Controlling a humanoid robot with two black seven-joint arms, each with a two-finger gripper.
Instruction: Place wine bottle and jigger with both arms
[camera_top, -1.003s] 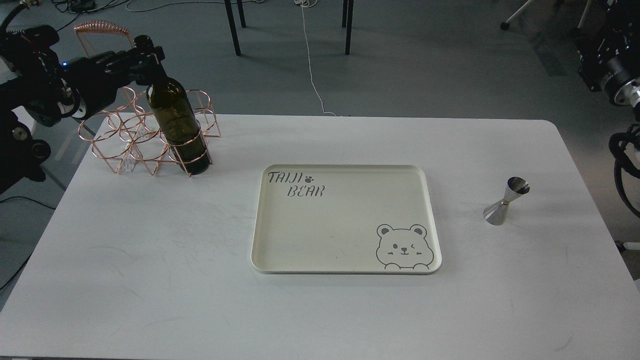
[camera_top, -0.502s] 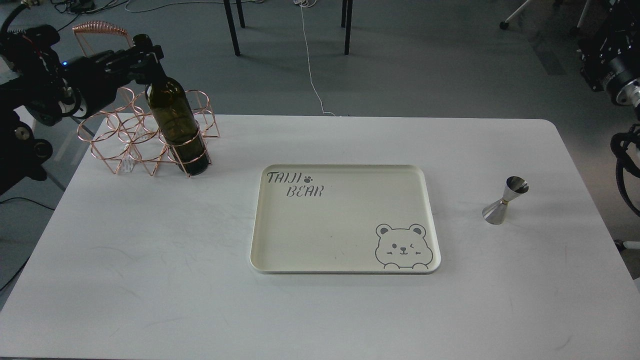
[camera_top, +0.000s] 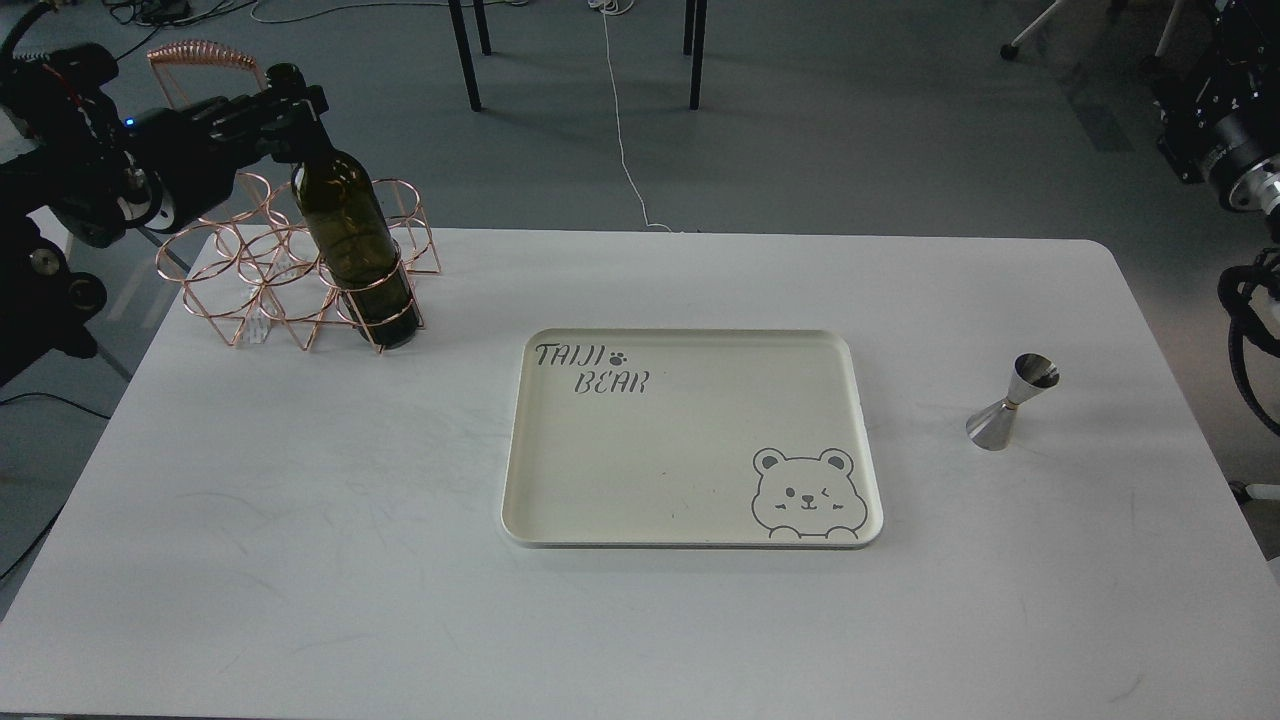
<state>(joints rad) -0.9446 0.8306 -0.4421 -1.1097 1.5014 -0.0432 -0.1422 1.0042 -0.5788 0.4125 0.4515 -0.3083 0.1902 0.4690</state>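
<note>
The dark olive-green wine bottle stands upright in the front right ring of a copper wire rack at the table's back left. My left gripper comes in from the left and is closed around the bottle's neck just below the mouth. The silver jigger stands on the table at the right, with no gripper near it. Only part of my right arm shows at the right edge; its gripper is partly in view at the top right corner.
A cream tray printed with "TAIJI BEAR" and a bear face lies at the middle of the white table, between bottle and jigger. Chair legs and a white cable are on the floor behind the table.
My left gripper and the bottle's neck have barely moved; the bottle is still in the rack. The jigger and tray have not moved.
</note>
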